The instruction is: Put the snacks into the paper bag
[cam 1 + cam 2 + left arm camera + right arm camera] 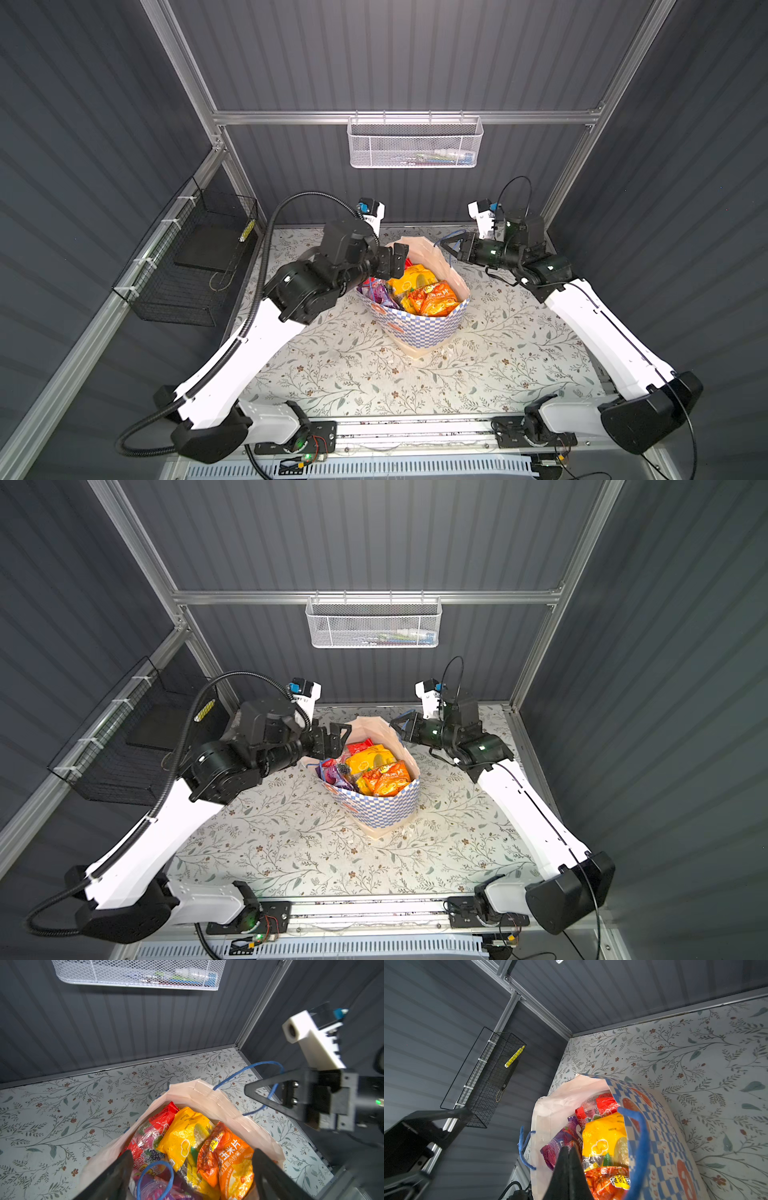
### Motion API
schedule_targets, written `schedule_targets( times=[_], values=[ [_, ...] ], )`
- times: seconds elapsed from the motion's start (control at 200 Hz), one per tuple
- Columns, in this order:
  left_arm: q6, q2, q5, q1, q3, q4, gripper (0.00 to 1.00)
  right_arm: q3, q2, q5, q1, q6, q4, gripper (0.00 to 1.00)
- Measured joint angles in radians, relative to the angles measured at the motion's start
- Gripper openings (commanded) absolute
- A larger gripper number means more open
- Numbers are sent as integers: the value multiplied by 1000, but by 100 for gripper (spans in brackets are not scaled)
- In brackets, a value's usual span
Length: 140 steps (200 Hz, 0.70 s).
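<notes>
The paper bag [386, 810] stands open on the floral table [291, 854], with the snacks [374, 766] showing at its mouth. The left gripper [336, 741] and right gripper [399, 726] flank its rim.

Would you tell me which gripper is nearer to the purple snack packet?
Left. The left gripper hangs open above the purple packet; the right gripper is shut at the paper bag's opposite rim.

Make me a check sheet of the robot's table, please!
Surface: floral table, flat.
Job's things: paper bag upright, open, mid-table; snacks inside, red, yellow, orange, purple.
Clutter: nothing seen.
Pincers: left pincer open over bag's mouth; right pincer shut by blue handle, grip unclear.
Cables: black hose along left arm; thin black loop over right arm.
Surroundings: white mesh basket on back wall; black wire basket on side wall.
</notes>
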<state>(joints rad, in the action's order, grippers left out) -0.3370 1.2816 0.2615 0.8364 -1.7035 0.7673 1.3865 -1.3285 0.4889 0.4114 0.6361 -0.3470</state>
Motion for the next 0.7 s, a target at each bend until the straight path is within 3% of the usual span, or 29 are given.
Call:
schedule_targets(
  times=[0.165, 0.34, 0.48, 0.6, 0.7],
  values=[
    [-8, -69, 0, 11, 124, 27, 96, 0, -4, 3, -6, 0, 4, 0],
    [-41, -45, 3, 29, 234, 59, 93, 0, -4, 5, -7, 0, 4, 0],
    [-87, -14, 45, 45, 270, 64, 85, 0, -4, 5, -12, 0, 4, 0],
    [-127, 2, 111, 55, 277, 71, 69, 0, -4, 6, -16, -1, 4, 0],
    [-158, 14, 163, 59, 277, 76, 64, 0, -2, 6, -19, -2, 3, 0]
  ],
)
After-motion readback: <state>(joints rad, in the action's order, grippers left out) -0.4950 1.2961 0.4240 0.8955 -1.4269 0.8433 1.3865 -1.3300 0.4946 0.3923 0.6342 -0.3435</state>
